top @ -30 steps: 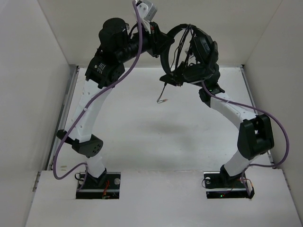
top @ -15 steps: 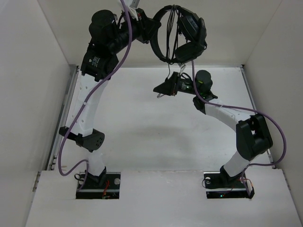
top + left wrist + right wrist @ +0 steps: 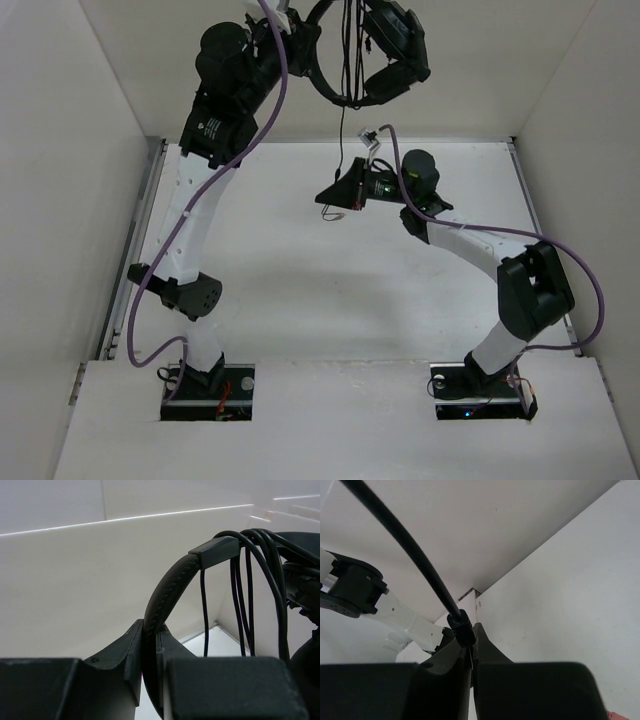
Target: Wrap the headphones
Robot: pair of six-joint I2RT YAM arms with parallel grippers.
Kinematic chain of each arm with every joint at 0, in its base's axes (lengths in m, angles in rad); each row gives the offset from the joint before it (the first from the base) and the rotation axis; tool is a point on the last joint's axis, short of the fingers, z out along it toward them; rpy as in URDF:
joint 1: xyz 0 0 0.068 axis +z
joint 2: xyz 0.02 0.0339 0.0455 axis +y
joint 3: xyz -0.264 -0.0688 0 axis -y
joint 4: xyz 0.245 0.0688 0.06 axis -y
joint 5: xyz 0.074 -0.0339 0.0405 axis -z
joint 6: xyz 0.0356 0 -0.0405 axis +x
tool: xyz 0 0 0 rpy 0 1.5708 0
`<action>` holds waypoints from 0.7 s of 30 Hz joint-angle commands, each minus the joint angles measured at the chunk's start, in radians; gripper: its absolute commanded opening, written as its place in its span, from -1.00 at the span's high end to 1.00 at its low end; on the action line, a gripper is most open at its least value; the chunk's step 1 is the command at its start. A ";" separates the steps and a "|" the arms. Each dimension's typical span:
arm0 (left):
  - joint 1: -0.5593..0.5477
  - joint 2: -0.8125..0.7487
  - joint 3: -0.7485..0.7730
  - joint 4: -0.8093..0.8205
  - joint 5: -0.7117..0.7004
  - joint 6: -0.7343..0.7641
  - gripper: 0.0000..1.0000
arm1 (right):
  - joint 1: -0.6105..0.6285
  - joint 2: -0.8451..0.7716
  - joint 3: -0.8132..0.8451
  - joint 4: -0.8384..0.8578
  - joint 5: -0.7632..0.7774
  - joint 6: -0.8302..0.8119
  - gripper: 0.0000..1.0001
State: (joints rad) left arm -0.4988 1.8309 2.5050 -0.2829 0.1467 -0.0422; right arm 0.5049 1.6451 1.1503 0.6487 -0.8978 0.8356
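**Headphones raised higher, cable held below**
Against half a second before, the left gripper [image 3: 300, 38] had carried the headphones [image 3: 393, 40] up to the top edge of the overhead view, its jaws clamped on the headband. The right gripper [image 3: 325, 195] had shifted slightly left, jaws pinched together on the thin cable [image 3: 342, 135] running straight down to it. Below lay the white tabletop [image 3: 290, 280], enclosed by white walls [image 3: 70, 200]. A label [image 3: 205, 125] on the left arm was too small to read.
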 commanded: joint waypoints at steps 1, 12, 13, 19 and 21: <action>-0.011 -0.010 -0.046 0.174 -0.165 0.067 0.97 | 0.027 -0.030 0.058 -0.114 -0.024 -0.139 0.92; 0.022 -0.001 -0.176 0.294 -0.280 0.202 0.97 | 0.063 -0.113 0.198 -0.616 0.117 -0.611 1.00; 0.029 -0.002 -0.184 0.297 -0.283 0.203 0.97 | 0.063 -0.119 0.212 -0.650 0.140 -0.648 1.00; 0.061 -0.004 -0.195 0.307 -0.291 0.217 0.97 | 0.063 -0.136 0.230 -0.732 0.258 -0.751 1.00; 0.061 -0.010 -0.190 0.309 -0.289 0.219 0.97 | 0.057 -0.136 0.221 -0.728 0.278 -0.753 1.00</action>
State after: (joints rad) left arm -0.4404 1.8702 2.2929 -0.1226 -0.1219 0.1768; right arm 0.5640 1.5333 1.3464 -0.0326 -0.6914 0.1593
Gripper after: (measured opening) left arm 0.094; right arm 0.055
